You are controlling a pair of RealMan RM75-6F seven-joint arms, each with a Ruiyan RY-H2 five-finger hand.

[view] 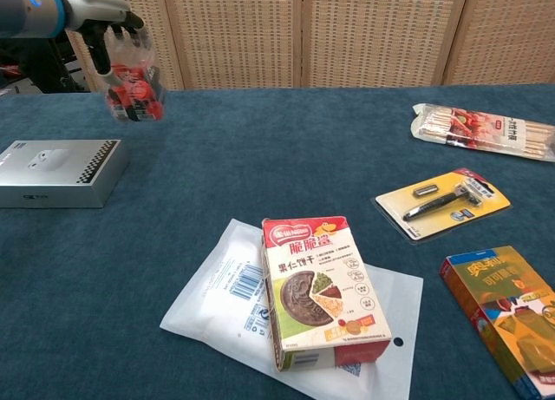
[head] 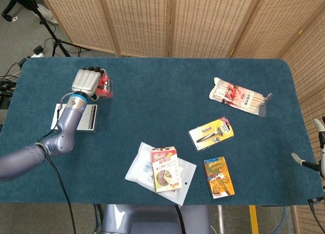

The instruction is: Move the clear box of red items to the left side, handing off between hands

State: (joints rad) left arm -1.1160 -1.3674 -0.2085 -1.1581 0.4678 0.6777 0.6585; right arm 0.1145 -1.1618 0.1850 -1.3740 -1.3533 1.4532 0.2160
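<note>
Blue-carpeted counter (head: 162, 87) backed by wicker screens (head: 152, 21). Left hand (head: 85, 81) grips the clear box of red items (view: 134, 77) from the side, fingers wrapped around its side; box held tilted in the air at far left, above the counter, just beyond the silver box (head: 74, 118). Right hand: only partly in view at the right edge of the head view, open and empty. Silver box with checkered edge lies flat at left, near the forearm. Near centre: white mailer pouch (view: 227, 283) with a snack carton (view: 321, 287) lying on it. Right of that, an orange carton (view: 507, 309) flat on the counter. Razor blister pack (head: 211, 133) mid-right. Packet of sticks (head: 237, 96) far right, well apart from the hand.
</note>
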